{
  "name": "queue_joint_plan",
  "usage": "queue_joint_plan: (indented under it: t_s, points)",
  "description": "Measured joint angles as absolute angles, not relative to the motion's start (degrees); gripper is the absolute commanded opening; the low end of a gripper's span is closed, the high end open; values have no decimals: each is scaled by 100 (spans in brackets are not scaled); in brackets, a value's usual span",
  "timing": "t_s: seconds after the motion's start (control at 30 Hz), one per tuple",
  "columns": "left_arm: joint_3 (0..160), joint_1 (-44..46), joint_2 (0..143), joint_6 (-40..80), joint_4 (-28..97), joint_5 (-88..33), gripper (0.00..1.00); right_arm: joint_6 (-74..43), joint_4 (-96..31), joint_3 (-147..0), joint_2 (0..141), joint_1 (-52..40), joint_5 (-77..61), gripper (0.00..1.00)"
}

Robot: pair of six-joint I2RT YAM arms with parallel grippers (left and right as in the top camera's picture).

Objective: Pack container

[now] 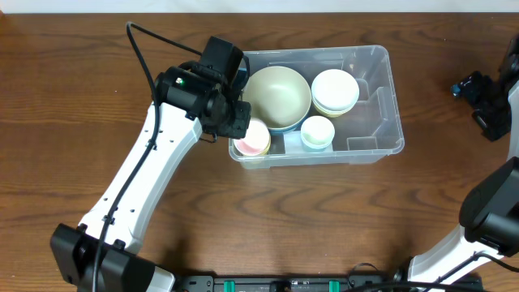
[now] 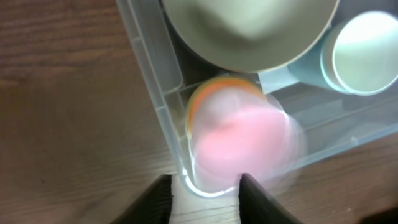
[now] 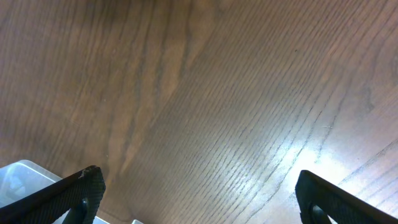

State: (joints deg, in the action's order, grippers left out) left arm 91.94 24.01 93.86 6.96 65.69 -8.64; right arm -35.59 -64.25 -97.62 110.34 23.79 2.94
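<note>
The left claw (image 2: 205, 198) hung over one end of the container (image 1: 396, 105). Its jaws were parted, with nothing clamped between them that I could make out. The pink cup (image 2: 239, 149) lay just past its fingertips, blurred in the wrist view, and I judged it to be in the act of being let go. An orange rim (image 2: 198, 99) showed under the cup, so it appeared to be nesting onto another piece, though the blur prevented certainty. The container sat on the worktop (image 1: 81, 65) directly below this claw and ran away from it toward the right arm's side. The large pale bowl (image 1: 277, 96) lay just beyond the claw's tips, close against the cup, with the white bowls (image 1: 335, 89) and the small pale cup (image 1: 317, 132) farther along. The right claw (image 3: 199, 194) was spread wide over bare worktop, holding nothing, with only a corner of the container showing beside one of its fingers. Recommendation for the step in hand: open fully before lifting, then rise straight up so that neither finger drags the cup's rim or catches the container wall beside it. Confirm also that the cup sits level in its corner rather than leaning on the large bowl. Free floor lay at the end farthest from the left claw.
</note>
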Motion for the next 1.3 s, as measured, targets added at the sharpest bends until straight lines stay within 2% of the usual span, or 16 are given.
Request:
queue_joint_plan:
  t_s: [0.1,0.3,0.6,0.87,1.13,1.3]
  points:
    - [9196,2401,9386,690,6567,-858,80,-3559,-6425,-9762,11034,2379,294,99]
    - [9196,2401,9386,694,6554,-858,100,-3559,-6425,-9762,11034,2379,294,99]
    - [9157,2276,8967,1133,6722,-360,98,-3559,-6423,-9762,11034,2379,294,99]
    - [8971,2180,6674,1754,7393,438,98,-3559,-6429,-9765,11034,2379,296,99]
    - [7352,2180,4045,2473,7006,687,98,-3559,-6420,-9762,11034,2379,294,99]
    - [6834,2180,3070,2886,6945,707,98,-3559,-6425,-9765,11034,2379,294,99]
